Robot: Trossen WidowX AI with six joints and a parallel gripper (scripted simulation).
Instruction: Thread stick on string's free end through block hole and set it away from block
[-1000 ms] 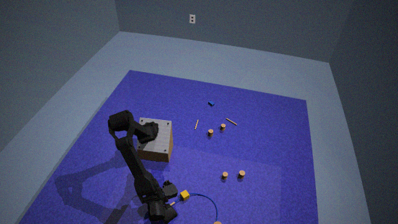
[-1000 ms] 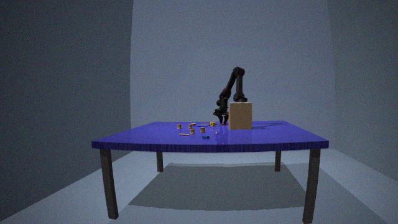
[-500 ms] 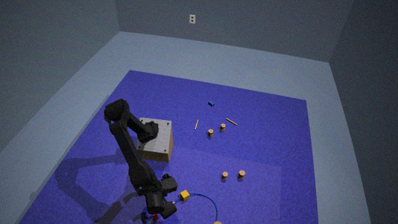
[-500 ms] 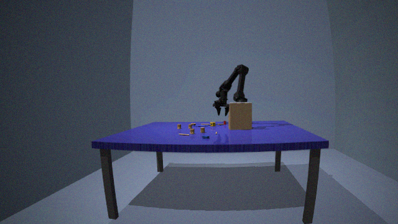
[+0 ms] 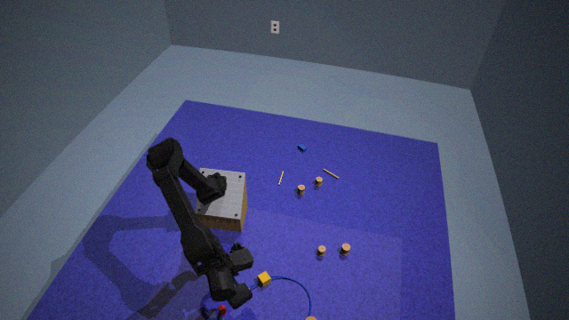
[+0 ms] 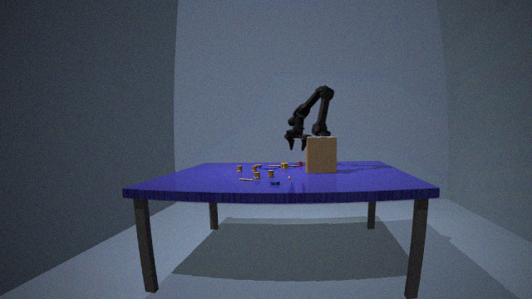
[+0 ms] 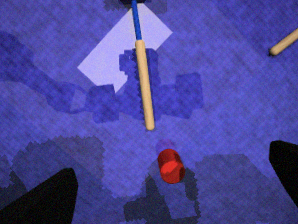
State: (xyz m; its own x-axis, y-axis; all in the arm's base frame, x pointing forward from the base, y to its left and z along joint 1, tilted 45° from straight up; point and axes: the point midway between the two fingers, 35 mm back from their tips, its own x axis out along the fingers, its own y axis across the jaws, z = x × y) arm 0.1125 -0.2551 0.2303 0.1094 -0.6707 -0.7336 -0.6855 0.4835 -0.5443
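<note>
The small yellow block (image 5: 264, 279) (image 6: 284, 165) rests on the table. Blue string (image 5: 307, 292) runs from the round wooden button (image 5: 310, 318) to the block and shows again on its other side. The string (image 7: 136, 20) ends in the pale wooden stick (image 7: 145, 85), which lies on the table in the wrist view; the arm hides most of it in the top view. My gripper (image 6: 298, 149) (image 7: 173, 164) is wide open and empty, above the table and clear of the stick. The hole is too small to make out clearly.
A red cylinder (image 5: 222, 309) (image 7: 171, 166) stands below the fingers, near the stick's free end. A loose stick (image 7: 286, 42) lies to the right. Several wooden cylinders (image 5: 321, 251), other loose sticks (image 5: 331, 173) and a blue piece (image 5: 302, 148) lie farther off. The arm's large box-shaped base (image 6: 321, 154) stands beside.
</note>
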